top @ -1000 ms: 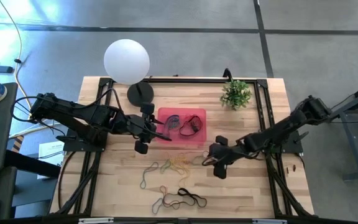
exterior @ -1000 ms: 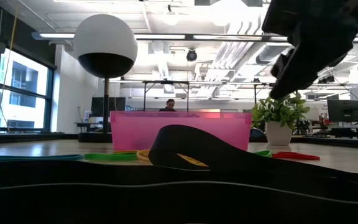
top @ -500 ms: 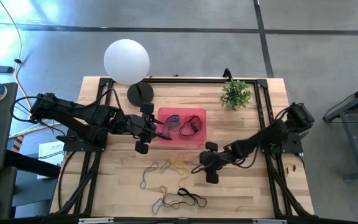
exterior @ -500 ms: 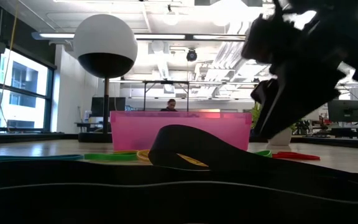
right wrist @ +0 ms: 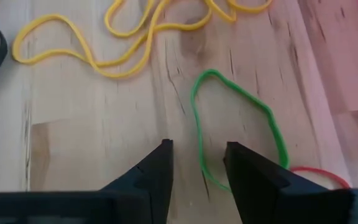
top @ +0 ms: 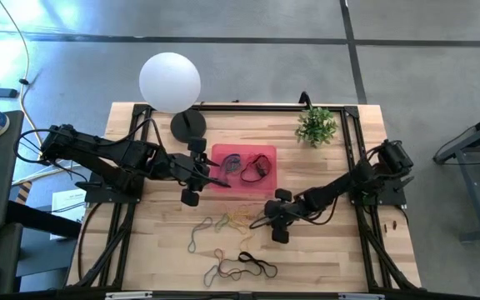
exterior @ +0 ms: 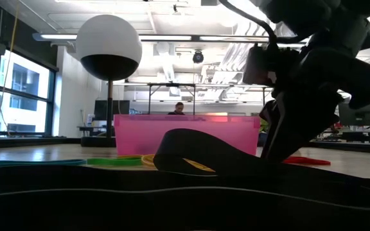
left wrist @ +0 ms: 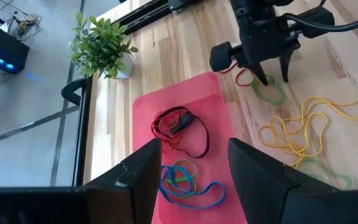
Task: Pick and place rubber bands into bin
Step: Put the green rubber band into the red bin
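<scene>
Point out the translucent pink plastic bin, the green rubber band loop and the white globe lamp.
translucent pink plastic bin [top: 266, 184], high view, bare floor near its corner
green rubber band loop [right wrist: 269, 121], right wrist view, its strand
white globe lamp [top: 169, 81], high view, globe's middle

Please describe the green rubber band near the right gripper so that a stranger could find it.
Start at the pink bin. Just off its near right corner, under the open right gripper, lies the green rubber band. It is a single green loop; the neighbours are tangled yellow bands and a red band.

1. You have the bin [top: 244, 170] mid-table, with some rubber bands [top: 248, 167] in it.
2. More bands [top: 233, 223] lie on the table [top: 332, 258] in front of it.
3. The lamp [top: 170, 81] stands behind-left, the plant [top: 317, 126] behind-right.
</scene>
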Robot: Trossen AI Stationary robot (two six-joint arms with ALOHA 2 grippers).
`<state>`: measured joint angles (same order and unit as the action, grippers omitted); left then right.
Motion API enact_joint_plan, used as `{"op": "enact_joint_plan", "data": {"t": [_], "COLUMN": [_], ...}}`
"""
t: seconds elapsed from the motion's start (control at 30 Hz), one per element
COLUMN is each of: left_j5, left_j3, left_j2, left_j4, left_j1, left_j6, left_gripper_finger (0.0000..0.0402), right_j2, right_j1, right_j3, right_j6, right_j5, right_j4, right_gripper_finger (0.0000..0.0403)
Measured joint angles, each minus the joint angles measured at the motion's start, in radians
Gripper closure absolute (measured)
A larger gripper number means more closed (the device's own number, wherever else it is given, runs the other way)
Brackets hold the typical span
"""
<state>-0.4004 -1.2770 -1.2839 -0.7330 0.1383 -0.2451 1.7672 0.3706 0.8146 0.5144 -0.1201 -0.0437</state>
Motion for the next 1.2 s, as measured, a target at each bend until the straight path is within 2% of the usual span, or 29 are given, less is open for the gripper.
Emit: {"op": "enact_joint_plan", "data": {"t": [0.2,0.47,0.77,1.2], "left_j5": [0.000,0.000,0.000,0.000], "left_j3": [0.000,0.000,0.000,0.000], "left_j2": [0.000,0.000,0.000,0.000], "left_j4": [0.000,-0.001,-0.002,-0.002], "left_j1": [0.000,0.000,0.000,0.000], "left_j6": [-0.005,-0.008,-0.008,-0.011], "left_gripper_finger": [0.0229,0.0229,0.0229,0.0229], "right_j2": [-0.003,-0.002,-0.025,-0.201], "right_j1": [-0.001,-0.001,0.004,0.004], "right_j3": [0.001,0.000,-0.004,-0.004], "right_j6": [0.010,0.013,0.048,0.021], "right_j5": [0.059,0.110,0.112,0.029], "right_j4": [-0.039,-0.049,-0.052,-0.045], "right_gripper_finger": [0.0296,0.0394,0.0398,0.0402]}}
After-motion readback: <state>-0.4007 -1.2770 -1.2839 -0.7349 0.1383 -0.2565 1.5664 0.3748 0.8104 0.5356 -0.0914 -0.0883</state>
